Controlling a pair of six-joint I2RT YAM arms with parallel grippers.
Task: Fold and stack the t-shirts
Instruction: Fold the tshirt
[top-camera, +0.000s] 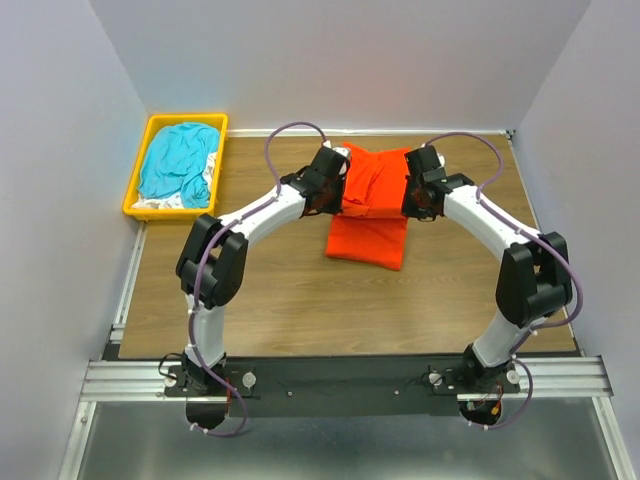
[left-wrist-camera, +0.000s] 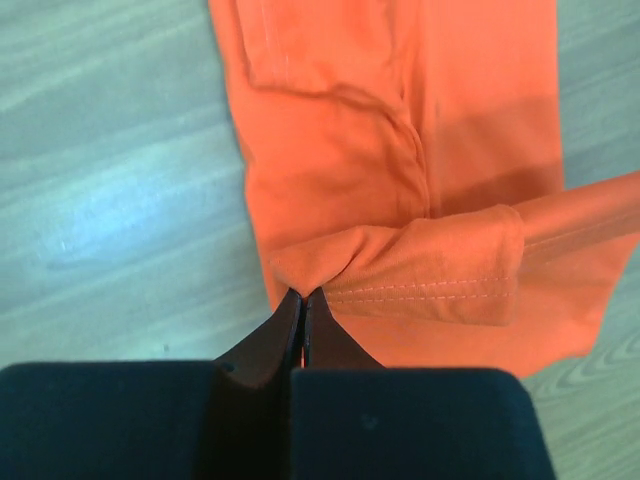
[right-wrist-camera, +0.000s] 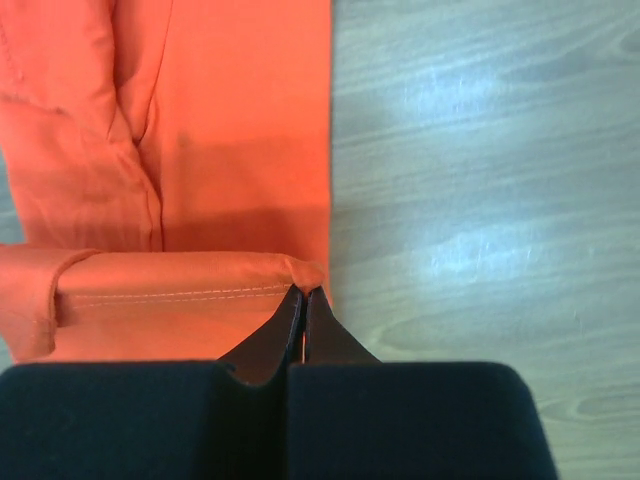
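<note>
1. Room: plain pale walls (top-camera: 330, 60) box the cell in on three sides. There is no clutter in the top view.
2. Surface: a brown wood-grain table (top-camera: 280, 300). It looks matte from above, and both wrist views show soft light glare on the grain.
3. An aluminium rail (top-camera: 130, 380) runs across the bottom of the frame. A black base plate (top-camera: 340, 378) on it carries both arm bases.
4. A yellow bin (top-camera: 133, 185) sits in the upper left of the frame, at the table's far left corner. A crumpled teal t-shirt (top-camera: 182, 160) lies in it on top of some white fabric (top-camera: 158, 203).
5. The orange-red t-shirt (top-camera: 368, 215) is on the table, upper centre of the frame, well apart from the bin. It is folded into a long narrow strip running up-down in the view. The lower end lies flat and slightly skewed.
6. The left tool (left-wrist-camera: 303, 302) is fully together, clamped on the strip's left edge. It pinches the corner of a turned-over stitched hem. The cloth puckers at the tips.
7. The right tool (right-wrist-camera: 303, 298) is fully together, clamped on the strip's right edge at the other end of the same turned-over hem.
8. The two tools face each other across the strip, about halfway down from its top end.
9. Left wrist view: cloth fills the upper right and bare table the left. The right wrist view is mirrored.
</note>
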